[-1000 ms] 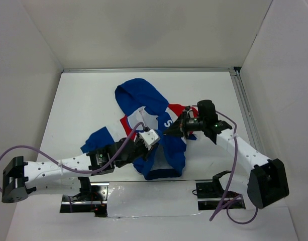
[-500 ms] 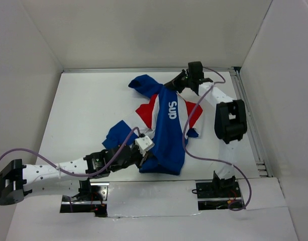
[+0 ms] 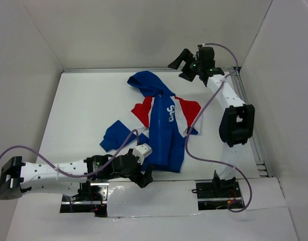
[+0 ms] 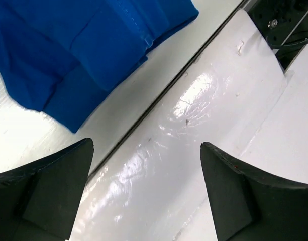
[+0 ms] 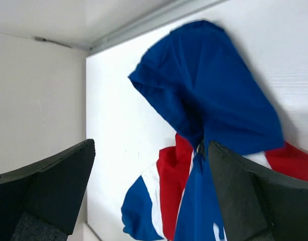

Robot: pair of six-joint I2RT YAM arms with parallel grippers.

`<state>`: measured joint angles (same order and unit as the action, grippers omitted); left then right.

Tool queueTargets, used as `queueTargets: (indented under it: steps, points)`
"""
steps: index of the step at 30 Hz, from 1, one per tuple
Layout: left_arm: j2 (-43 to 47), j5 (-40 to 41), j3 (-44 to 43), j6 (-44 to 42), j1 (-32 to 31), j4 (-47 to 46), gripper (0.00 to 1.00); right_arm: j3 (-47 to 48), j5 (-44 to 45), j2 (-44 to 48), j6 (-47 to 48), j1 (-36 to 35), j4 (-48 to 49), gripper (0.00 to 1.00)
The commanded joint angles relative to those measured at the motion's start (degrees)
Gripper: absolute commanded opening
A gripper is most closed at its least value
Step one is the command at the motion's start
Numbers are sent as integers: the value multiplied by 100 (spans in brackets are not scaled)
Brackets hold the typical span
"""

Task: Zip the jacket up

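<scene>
On the bench (image 3: 83, 110), the jacket (image 3: 166, 140) looks zipped. Left fingers (image 4: 43, 196) and right fingers (image 5: 244, 196) gape empty; lift away clear of fabric.

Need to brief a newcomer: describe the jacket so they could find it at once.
Look at the white table. Near its middle lies the jacket, its hood toward the far wall. It is the only cloth there, beside hard black-and-white arms: royal blue with red and white chest panels and white lettering.
</scene>
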<state>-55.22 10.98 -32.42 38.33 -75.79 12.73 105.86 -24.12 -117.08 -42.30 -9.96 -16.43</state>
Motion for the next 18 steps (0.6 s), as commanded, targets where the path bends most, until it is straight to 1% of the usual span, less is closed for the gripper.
queueTargets:
  steps: [1,2,3,4,5,6,7,8,9,10,11,12,13,14,15,17,18]
  points:
    - [117,281,-789,894,-33,913,99,-713,355,1510,460,64,577,100]
    - [117,569,-922,1192,-41,1202,99,-1317,416,1791,495,99,666,100]
    - [73,720,-1219,1960,-6,1936,99,-1619,513,2368,547,177,754,100]
    - [29,843,-1396,2368,11,2335,99,-1891,705,2652,617,213,755,100]
    - [-23,809,-1572,2712,81,2739,99,-2425,855,2994,653,257,729,100]
    - [-128,705,-1887,3020,386,3248,99,-2717,1004,3642,810,301,676,100]
    - [-181,556,-2003,3110,590,3410,99,-2964,1197,3953,864,319,658,100]
    - [-225,397,-2100,2902,870,3446,99,-3558,1608,4330,899,336,676,100]
    - [-304,-4,-2188,2787,1447,3420,99,-3886,1760,5065,952,354,754,100]
    - [-305,-243,-2224,2672,1749,3368,99,-4150,1936,5411,969,389,720,100]
    - [-331,-463,-2250,2541,2082,3341,99,-4597,2355,5763,935,415,624,100]
    - [-314,-727,-2285,2339,2625,3298,99,-4784,2568,6375,917,433,327,100]
    - [-270,-790,-2295,2259,2839,3254,99,-4890,2727,6625,882,450,115,100]
    - [-148,-799,-2347,2189,3190,3253,99,-5022,3024,7071,890,459,-139,100]
    - [-34,-799,-2356,2118,3298,3227,99,-5058,3201,7250,873,459,-664,100]
    - [186,-808,-2339,1917,3534,3035,99,-5146,3562,7758,716,477,-1098,100]
    - [440,-834,-2295,1837,3606,2946,99,-5216,3859,7927,636,494,-1352,100]
